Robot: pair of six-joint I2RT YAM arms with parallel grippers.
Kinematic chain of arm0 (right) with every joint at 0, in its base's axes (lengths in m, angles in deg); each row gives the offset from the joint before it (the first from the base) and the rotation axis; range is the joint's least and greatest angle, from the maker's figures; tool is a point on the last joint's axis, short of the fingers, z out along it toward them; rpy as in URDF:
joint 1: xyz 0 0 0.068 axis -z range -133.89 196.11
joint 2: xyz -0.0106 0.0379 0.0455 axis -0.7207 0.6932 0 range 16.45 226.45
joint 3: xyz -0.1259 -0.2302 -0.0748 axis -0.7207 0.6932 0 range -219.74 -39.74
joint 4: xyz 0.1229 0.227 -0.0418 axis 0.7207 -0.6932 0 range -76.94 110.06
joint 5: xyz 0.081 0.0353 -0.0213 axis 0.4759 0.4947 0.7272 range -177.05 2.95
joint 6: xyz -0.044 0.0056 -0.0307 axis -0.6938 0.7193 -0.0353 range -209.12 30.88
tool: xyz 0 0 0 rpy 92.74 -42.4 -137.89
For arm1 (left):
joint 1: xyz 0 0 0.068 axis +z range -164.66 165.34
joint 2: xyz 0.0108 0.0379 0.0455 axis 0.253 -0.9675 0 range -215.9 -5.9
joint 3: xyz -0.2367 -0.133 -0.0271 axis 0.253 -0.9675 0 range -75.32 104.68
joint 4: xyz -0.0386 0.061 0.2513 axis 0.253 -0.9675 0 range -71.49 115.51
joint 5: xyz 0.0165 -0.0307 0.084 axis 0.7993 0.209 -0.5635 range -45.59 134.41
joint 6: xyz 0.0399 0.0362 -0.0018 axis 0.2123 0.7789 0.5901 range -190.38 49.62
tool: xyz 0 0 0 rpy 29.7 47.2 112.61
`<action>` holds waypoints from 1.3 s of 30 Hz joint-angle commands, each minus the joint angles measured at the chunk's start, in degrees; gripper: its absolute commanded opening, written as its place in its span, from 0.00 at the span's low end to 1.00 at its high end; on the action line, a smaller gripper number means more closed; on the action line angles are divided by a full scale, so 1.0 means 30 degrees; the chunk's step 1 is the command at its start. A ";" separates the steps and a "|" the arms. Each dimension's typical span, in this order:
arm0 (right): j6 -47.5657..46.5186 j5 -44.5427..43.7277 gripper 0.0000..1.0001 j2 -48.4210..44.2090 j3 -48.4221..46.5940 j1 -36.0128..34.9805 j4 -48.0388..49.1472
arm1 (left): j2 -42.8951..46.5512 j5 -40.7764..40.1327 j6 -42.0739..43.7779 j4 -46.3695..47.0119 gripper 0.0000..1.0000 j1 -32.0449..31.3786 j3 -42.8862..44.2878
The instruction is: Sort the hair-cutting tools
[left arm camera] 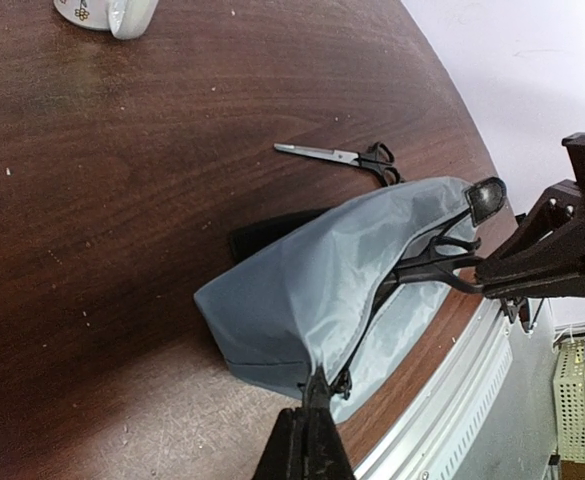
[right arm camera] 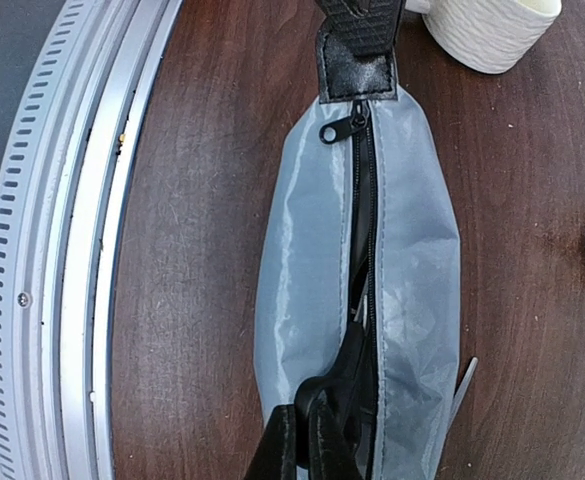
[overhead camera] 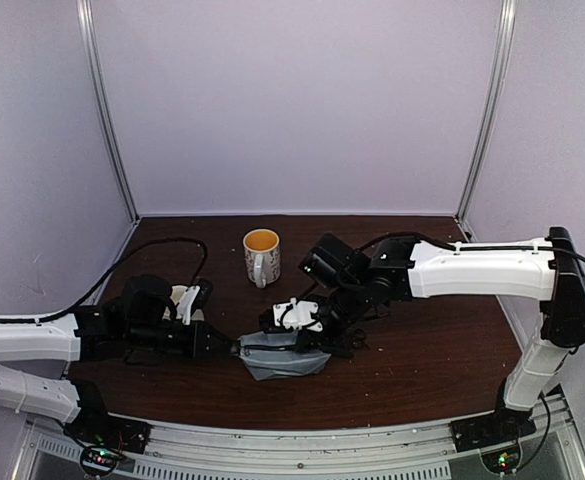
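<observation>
The grey zip pouch [left arm camera: 302, 290] is held up near the table's front edge with its zip open. My left gripper [left arm camera: 315, 400] is shut on the black tab at one end of the pouch [right arm camera: 322, 300]. My right gripper [right arm camera: 307, 425] is shut on the black handle of one pair of scissors [right arm camera: 350, 375], whose blades point into the pouch's opening. In the left wrist view these scissors [left arm camera: 434, 262] enter at the far end. A second pair of scissors [left arm camera: 342, 157] lies flat on the table beyond the pouch. A black thing [left arm camera: 264, 235] shows from under the pouch; which tool it is I cannot tell.
A cream mug [overhead camera: 261, 256] stands behind the pouch at mid-table. A second cream mug [overhead camera: 185, 298] sits behind my left arm. The table's metal front rim [right arm camera: 67, 250] runs close beside the pouch.
</observation>
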 commanded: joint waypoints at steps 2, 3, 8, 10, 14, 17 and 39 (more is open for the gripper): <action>-0.1381 0.1013 0.00 0.0610 0.0054 0.0247 0.0518 | -0.0034 0.0172 0.0503 -0.0174 0.00 -0.0056 0.0583; -0.1541 0.1039 0.00 0.0642 0.0042 0.0238 0.0519 | -0.0030 0.0172 0.0542 -0.0247 0.00 -0.0056 0.0599; -0.2087 0.0968 0.00 0.0931 0.0011 0.0380 0.0718 | 0.0026 0.0117 0.0574 -0.0312 0.00 -0.0056 0.0602; -0.2147 0.0911 0.00 0.1185 -0.0218 0.0399 0.0565 | 0.0021 0.0141 0.0565 -0.0291 0.00 -0.0056 0.0576; -0.2245 0.0471 0.00 0.1313 -0.0186 0.0436 0.0688 | 0.0025 0.0172 0.0602 -0.0362 0.00 -0.0056 0.0625; -0.2465 -0.0096 0.04 0.1616 -0.0371 0.0559 0.0432 | 0.0025 0.0251 0.0707 -0.0408 0.00 -0.0056 0.0675; -0.2816 -0.1831 0.00 0.1317 -0.0575 0.0952 0.0326 | -0.0450 0.0523 0.0987 -0.0322 0.00 -0.0026 0.0868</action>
